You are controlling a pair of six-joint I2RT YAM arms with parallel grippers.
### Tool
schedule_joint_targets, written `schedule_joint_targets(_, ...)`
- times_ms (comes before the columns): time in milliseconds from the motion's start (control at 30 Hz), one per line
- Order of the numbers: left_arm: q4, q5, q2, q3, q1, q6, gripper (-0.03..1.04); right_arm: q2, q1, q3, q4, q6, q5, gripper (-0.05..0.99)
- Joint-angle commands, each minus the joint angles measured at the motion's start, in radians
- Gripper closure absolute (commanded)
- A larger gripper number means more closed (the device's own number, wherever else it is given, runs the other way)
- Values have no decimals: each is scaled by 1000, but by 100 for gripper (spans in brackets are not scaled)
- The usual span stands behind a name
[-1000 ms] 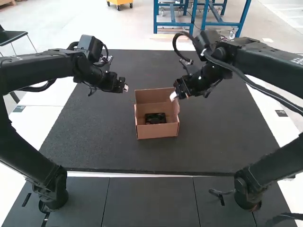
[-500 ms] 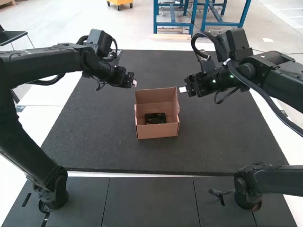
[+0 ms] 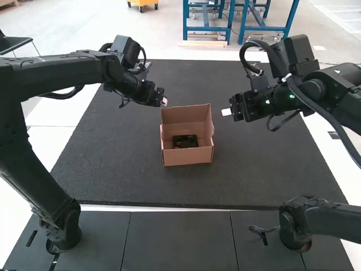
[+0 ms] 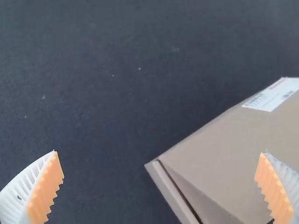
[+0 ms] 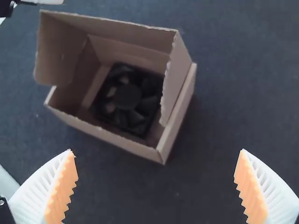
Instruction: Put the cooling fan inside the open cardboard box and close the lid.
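Note:
An open brown cardboard box [image 3: 186,151] stands mid-mat, its lid [image 3: 186,117] upright at the far side. The black cooling fan [image 3: 184,141] lies flat on the box floor, and the right wrist view looks down on the fan [image 5: 127,99] inside the box [image 5: 176,126]. My left gripper [image 3: 162,100] hangs open just behind the lid's far left corner, with the lid's outer face [image 4: 233,154] between its fingers [image 4: 44,189]. To the right of the box my right gripper [image 3: 227,112] hovers open and empty, its orange pads [image 5: 60,184] wide apart.
A black mat [image 3: 265,164] covers the table under the box, with bare mat on all sides. White table edges [image 3: 39,144] border the mat left and right.
My right gripper has pulled back from the box's right wall, moving right. My left gripper has moved right and nearer to the lid's back corner.

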Motion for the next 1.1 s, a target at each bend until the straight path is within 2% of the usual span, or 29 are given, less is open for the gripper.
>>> schedule_joint_targets(0,-15,21,16,-1,-28,25,4,-10,7,22,2,13,10,18)
schedule_joint_targets(200,-21,41,16,-45,-48,27,4,-10,9,28,-15,22,9,18)
schedule_joint_targets(500,1,44,16,-110,-69,24,4,-16,2,27,-38,24,5,18)
schedule_joint_targets(833,57,44,17,-200,-71,21,4,-28,1,28,-66,30,4,18)
schedule_joint_targets(1067,110,41,17,-259,-104,15,4,-39,1,28,-75,34,4,18)
